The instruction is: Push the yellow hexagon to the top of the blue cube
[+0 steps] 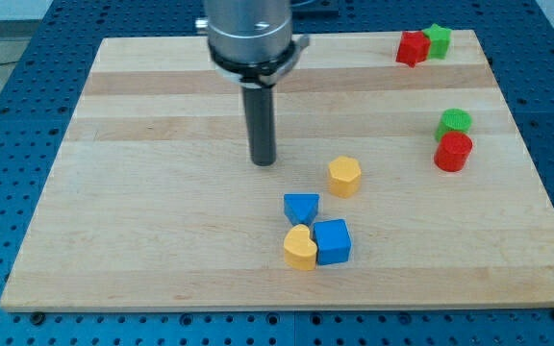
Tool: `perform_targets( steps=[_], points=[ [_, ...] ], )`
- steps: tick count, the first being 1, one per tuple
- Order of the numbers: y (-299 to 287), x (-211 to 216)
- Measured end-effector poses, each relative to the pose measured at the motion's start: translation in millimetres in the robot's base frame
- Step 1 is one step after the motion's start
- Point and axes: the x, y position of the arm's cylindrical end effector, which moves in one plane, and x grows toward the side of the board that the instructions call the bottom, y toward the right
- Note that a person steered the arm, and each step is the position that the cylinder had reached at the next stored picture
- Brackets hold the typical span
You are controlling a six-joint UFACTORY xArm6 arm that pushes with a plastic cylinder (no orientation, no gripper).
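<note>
Though near yellow hexagon (344,176), my tip (263,161) apart.

Pale wooden board (162,240) on blue perforated table (8,58).

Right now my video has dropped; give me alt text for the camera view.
My tip rests on the wooden board, up-left of the yellow hexagon, not touching it. The blue cube sits below the hexagon, beside a yellow heart and a blue triangular block. Red and green blocks sit far right.
</note>
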Motion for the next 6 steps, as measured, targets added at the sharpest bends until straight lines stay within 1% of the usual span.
perform_targets(
  steps=[3,4,6],
  points=[
    [98.8,-3.5],
    [103.6,6.2],
    [83.2,6.2]
  ],
)
